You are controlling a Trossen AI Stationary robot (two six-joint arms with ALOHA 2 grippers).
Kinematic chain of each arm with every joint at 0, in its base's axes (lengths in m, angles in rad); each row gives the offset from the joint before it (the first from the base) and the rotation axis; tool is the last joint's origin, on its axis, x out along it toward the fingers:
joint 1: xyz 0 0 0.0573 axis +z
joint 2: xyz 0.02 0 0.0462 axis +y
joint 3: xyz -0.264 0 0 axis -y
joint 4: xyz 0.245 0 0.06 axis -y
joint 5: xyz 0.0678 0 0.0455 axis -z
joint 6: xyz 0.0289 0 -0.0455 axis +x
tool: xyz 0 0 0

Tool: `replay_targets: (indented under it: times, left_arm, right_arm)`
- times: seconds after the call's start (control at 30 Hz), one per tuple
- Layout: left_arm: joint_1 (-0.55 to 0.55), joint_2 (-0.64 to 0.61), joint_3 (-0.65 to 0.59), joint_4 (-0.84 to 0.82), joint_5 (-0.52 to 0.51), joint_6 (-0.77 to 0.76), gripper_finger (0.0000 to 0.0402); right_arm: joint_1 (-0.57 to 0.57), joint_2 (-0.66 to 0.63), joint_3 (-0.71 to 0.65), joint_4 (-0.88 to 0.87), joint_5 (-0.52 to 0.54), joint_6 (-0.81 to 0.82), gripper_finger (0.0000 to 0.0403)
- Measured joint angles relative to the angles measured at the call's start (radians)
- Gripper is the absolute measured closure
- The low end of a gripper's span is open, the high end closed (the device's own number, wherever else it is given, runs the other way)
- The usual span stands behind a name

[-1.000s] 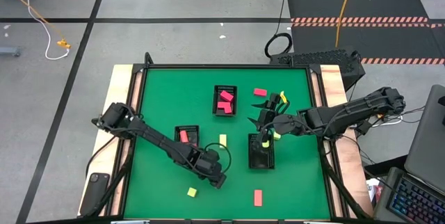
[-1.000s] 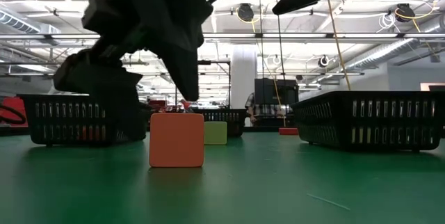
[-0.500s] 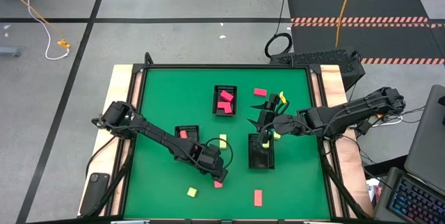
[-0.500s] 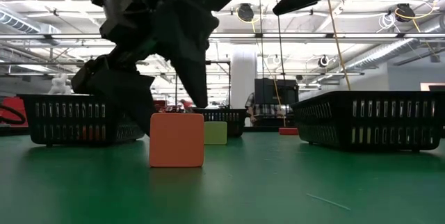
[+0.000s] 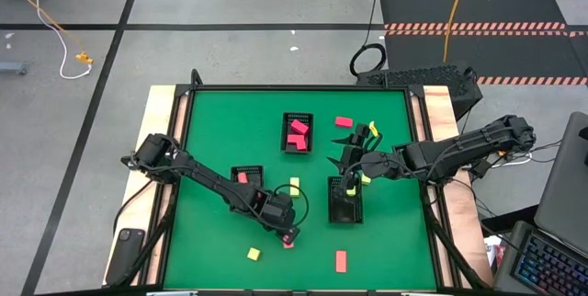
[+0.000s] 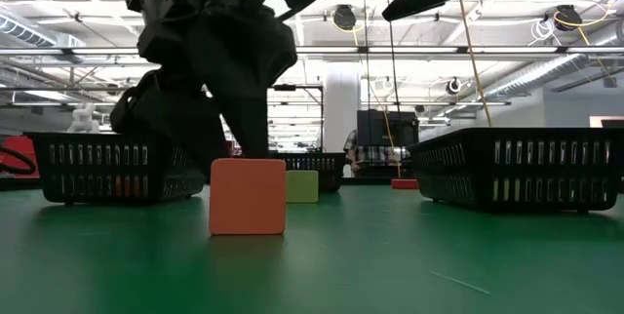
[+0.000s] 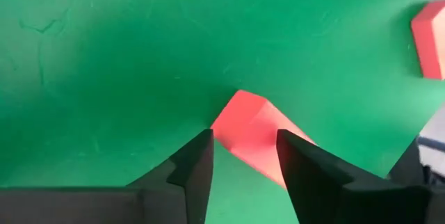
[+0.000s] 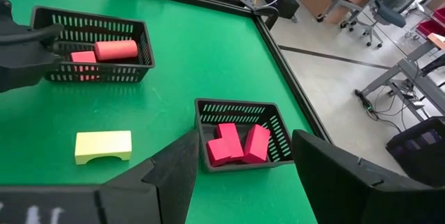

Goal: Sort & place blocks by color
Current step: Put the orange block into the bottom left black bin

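Low over the green felt table top [image 5: 211,140], the left gripper [image 7: 243,160] is held with its two dark fingers parted, and a salmon-orange block [image 7: 254,132] is seen on the felt just past the fingertips, not clamped. In the high view that left gripper [image 5: 287,233] is found near the front of the table, over the same block, of which only a small edge shows there. In the low view the block [image 6: 248,196] is shown as a square face standing on the felt beneath the dark arm.

The right gripper [image 8: 242,165] is held open and empty above a black slotted tray [image 5: 345,202] right of centre. Past its fingers a black slotted tray of pink-red blocks [image 8: 240,137] is seen, with a pale yellow arched block [image 8: 103,146] on the felt near it, and farther off a third black tray holding a pink-red round bar and a cube [image 8: 94,46].

Loose pieces are also seen from above: a small yellow cube [image 5: 253,254] near the front edge, a salmon short bar [image 5: 341,260] to its right, a pink-red bar [image 5: 344,121] near the back, and a pale yellow block [image 5: 294,185] between the trays.
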Motion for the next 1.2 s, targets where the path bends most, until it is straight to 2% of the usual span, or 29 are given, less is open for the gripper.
replay_targets:
  times: [0.33, 0.8, 1.03, 1.2]
  left_arm:
    - [0.024, -0.002, 0.002, -0.049, 0.001, 0.112, 0.0266]
    - [0.156, -0.007, 0.006, -0.222, -0.042, 0.309, 0.0266]
    - [0.227, -0.052, -0.001, -0.300, 0.008, 0.318, 0.0266]
    - [0.251, -0.146, -0.003, -0.319, -0.011, 0.279, 0.0266]
  right_arm:
    - [0.000, 0.000, 0.000, 0.000, 0.000, -0.003, 0.0179]
    - [0.000, 0.000, 0.000, -0.001, 0.000, -0.003, 0.0179]
    - [0.000, 0.000, 0.000, -0.006, 0.000, -0.004, 0.0179]
    - [0.000, 0.000, 0.000, -0.007, 0.000, -0.003, 0.0179]
